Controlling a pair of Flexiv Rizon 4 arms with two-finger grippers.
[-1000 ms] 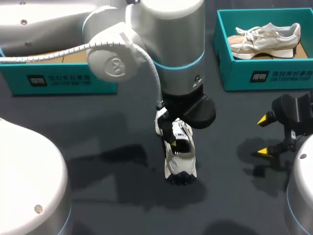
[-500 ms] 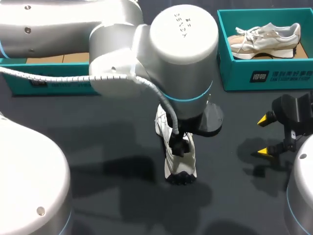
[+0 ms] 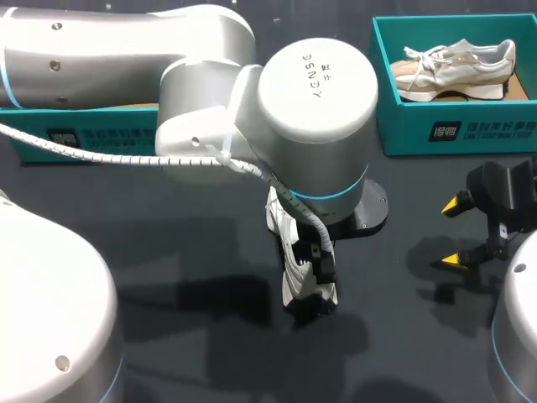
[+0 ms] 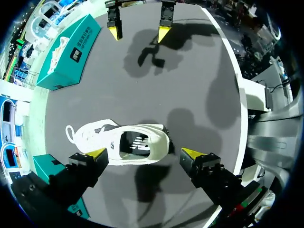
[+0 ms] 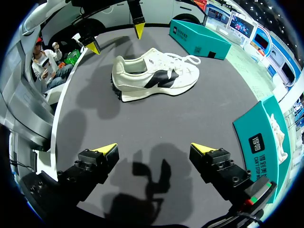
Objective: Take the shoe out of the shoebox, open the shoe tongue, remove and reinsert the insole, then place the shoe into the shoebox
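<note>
Left gripper (image 4: 145, 153) spread wide, empty, above shoe (image 4: 154, 137). Probably tongue-opening step; next lower to heel end. Right gripper (image 5: 153, 148) spread, empty.

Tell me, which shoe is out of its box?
The white shoe with the black stripe, standing on the table under the left gripper. The beige shoe lies inside a teal box.
</note>
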